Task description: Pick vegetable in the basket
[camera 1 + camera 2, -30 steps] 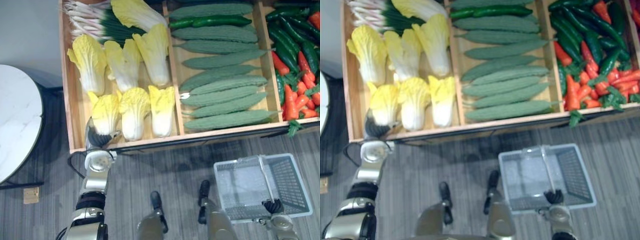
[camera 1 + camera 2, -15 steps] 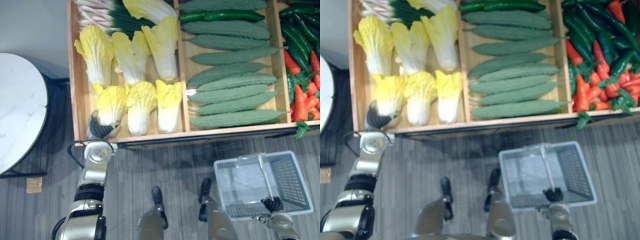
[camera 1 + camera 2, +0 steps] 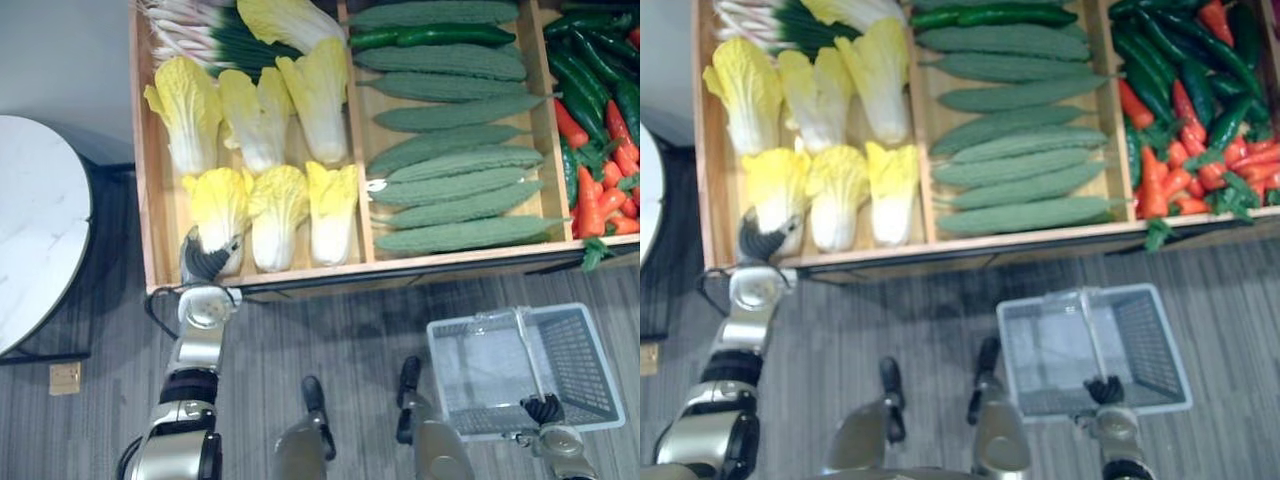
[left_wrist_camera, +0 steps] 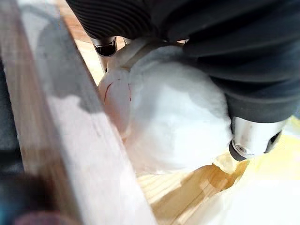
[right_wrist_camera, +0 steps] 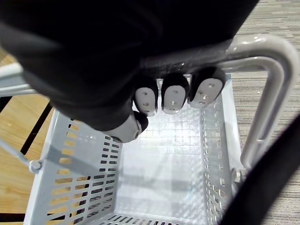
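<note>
One napa cabbage (image 3: 218, 197) lies under the left hand (image 3: 206, 262) in the eye views. Left wrist view: fingers (image 4: 253, 143) clamp its white base; the crate rail (image 4: 70, 140) beside them could snag it. Right wrist view: the right hand (image 5: 173, 96) curls its fingers round the empty basket (image 5: 75, 187) handle.

Crate front wall (image 3: 320, 273) hems left hand (image 3: 207, 263) on cabbage (image 3: 218, 198); neighbour cabbages (image 3: 279, 208) tight alongside; basket (image 3: 586, 362) interior free.

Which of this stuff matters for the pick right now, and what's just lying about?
In the job: left hand, front-left cabbage it grips, right hand, basket it holds by the handle.
Lying about: other cabbages, bitter gourds, peppers, green onions, round table.
</note>
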Robot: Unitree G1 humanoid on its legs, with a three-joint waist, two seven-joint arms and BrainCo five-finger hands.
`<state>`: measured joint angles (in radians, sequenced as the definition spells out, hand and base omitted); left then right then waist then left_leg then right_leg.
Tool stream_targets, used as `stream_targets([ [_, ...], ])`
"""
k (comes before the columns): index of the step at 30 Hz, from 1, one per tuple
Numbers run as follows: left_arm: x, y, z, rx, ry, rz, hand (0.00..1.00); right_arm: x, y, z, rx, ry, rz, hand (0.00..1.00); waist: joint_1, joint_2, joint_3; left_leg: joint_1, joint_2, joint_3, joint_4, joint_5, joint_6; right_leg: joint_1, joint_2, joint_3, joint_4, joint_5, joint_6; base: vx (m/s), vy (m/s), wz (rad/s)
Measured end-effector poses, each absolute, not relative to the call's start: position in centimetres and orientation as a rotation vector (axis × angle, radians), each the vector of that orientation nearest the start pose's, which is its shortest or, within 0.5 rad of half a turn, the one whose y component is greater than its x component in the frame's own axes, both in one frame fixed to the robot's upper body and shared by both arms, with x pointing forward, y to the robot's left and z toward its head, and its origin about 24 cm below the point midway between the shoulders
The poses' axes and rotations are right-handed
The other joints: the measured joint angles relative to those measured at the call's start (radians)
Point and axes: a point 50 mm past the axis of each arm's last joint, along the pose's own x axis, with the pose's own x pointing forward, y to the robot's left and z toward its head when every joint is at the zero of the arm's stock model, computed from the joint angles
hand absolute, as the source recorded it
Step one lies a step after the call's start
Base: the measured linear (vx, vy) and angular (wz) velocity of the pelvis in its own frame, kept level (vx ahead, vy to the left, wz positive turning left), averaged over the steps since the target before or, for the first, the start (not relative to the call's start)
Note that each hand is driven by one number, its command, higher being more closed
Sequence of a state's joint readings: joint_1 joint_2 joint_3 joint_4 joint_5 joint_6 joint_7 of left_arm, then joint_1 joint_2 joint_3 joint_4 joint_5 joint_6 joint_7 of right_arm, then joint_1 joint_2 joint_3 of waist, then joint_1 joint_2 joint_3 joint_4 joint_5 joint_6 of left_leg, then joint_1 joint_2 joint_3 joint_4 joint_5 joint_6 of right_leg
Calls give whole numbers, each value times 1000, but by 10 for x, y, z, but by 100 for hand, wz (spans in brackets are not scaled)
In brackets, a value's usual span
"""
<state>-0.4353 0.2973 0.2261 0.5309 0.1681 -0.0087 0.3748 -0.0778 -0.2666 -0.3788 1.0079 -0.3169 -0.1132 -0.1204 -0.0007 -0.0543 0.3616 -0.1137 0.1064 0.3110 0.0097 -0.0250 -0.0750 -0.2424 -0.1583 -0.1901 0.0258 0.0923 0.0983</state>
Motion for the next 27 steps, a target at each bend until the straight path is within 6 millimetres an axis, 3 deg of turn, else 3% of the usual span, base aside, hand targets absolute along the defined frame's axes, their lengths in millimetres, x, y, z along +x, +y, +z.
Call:
stream_targets([
  [4,320,258,90,264,-88,652,100,164,-293,-106,-383,804,-400,100,-2,-15,7,0,0,2,3,0,0,0,1,8,1,1,0,0,0,-1],
  [10,310,250,114,175,-230,761,100,162,-293,-108,-385,814,-399,100,-14,-17,6,5,2,2,10,-1,1,4,5,34,4,1,1,0,0,0],
  [17,300,246,131,161,-338,834,100,157,-286,-114,-397,840,-374,100,-24,-28,-1,19,12,3,11,-1,0,17,15,38,4,1,1,-2,-1,0],
  [27,286,235,148,123,-467,839,100,136,-285,-123,-393,898,-374,100,-26,-40,-73,31,12,8,9,-2,-2,26,18,50,-4,1,1,6,-3,-2],
])
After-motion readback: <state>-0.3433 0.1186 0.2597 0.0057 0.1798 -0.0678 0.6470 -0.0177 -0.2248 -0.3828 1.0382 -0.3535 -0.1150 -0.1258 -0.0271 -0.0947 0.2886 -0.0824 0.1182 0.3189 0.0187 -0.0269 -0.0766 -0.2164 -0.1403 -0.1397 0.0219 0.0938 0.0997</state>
